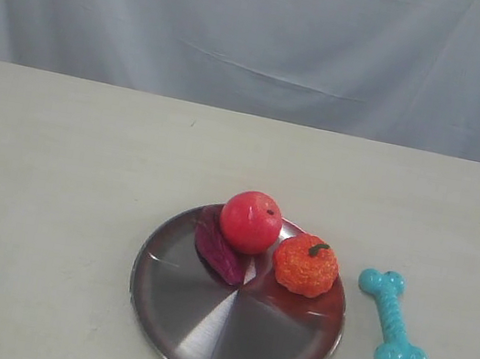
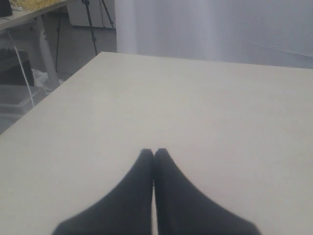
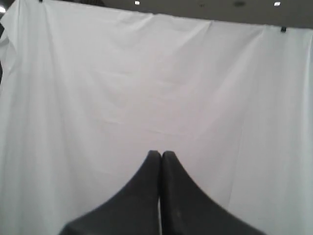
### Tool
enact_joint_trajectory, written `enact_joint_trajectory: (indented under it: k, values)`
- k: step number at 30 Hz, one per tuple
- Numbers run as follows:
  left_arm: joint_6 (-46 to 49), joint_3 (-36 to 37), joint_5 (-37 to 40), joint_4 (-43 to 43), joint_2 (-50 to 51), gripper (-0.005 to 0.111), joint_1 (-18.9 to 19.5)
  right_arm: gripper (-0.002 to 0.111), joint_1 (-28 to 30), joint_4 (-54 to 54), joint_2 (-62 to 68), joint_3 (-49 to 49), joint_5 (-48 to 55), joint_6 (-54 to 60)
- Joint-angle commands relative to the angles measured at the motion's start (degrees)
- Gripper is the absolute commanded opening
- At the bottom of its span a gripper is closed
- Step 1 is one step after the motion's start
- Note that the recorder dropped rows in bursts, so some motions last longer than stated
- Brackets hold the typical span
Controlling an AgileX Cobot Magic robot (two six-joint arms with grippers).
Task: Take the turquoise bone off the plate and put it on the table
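Soft, even light fills the exterior view. The tabletop (image 1: 56,166) reads bright and matte, with only faint shadows: a thin one hugs the lower rim of the plate (image 1: 160,328). The plate's steel throws back a pale wedge of glare at lower center and a reddish tint beneath the apple (image 1: 250,221). The whole frame is slightly soft. In both wrist views the dark jaws are blurred, out of focus. The right wrist view's white curtain (image 3: 146,73) looks mildly washed out, with 3 bright points past its edge, perhaps ceiling lamps.
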State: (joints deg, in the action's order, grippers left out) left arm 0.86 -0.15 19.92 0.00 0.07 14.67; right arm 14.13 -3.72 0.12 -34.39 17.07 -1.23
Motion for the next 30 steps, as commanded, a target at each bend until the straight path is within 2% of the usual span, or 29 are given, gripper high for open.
enact_joint_trajectory:
  k: [1,9,17,27,30]
  values:
    - [-0.2,0.1,-0.3,0.0,-0.1,0.000,0.0,0.000,0.4,-0.5,-0.1,12.6,-6.0,-2.0]
    - [-0.2,0.1,-0.3,0.0,-0.1,0.000,0.0,0.000,0.4,1.3,-0.1,28.0,-15.0,-6.9]
    - [-0.2,0.1,-0.3,0.0,-0.1,0.000,0.0,0.000,0.4,0.8,-0.1,34.4,-17.1,-6.9]
    - [-0.2,0.1,-0.3,0.0,-0.1,0.000,0.0,0.000,0.4,0.7,-0.1,34.4,-11.4,-6.5]
    - [-0.2,0.1,-0.3,0.0,-0.1,0.000,0.0,0.000,0.4,0.7,-0.1,34.4,-5.3,-6.3]
